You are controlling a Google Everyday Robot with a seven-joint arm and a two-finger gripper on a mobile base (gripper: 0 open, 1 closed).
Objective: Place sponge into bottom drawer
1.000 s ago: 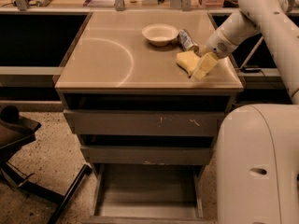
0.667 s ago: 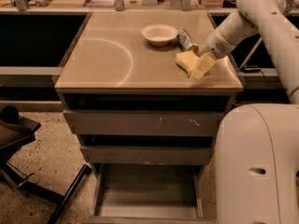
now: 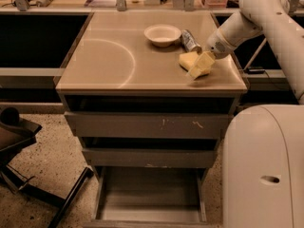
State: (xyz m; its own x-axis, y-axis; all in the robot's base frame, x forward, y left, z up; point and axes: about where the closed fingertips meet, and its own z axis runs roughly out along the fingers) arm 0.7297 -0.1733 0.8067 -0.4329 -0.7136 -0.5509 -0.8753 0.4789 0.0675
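Observation:
The pale yellow sponge (image 3: 188, 60) lies on the tan cabinet top (image 3: 118, 56), toward its right front, next to a silver can. My gripper (image 3: 201, 66) reaches in from the right on the white arm (image 3: 237, 25) and sits down on the sponge's right side, in contact with it. The bottom drawer (image 3: 152, 194) is pulled out below the two upper grey drawers, and its plain grey floor holds nothing.
A white bowl (image 3: 162, 34) stands behind the sponge, with the silver can (image 3: 191, 41) lying to its right. My white base (image 3: 263, 165) fills the lower right beside the drawers. A black stand (image 3: 28, 175) sits on the floor at left.

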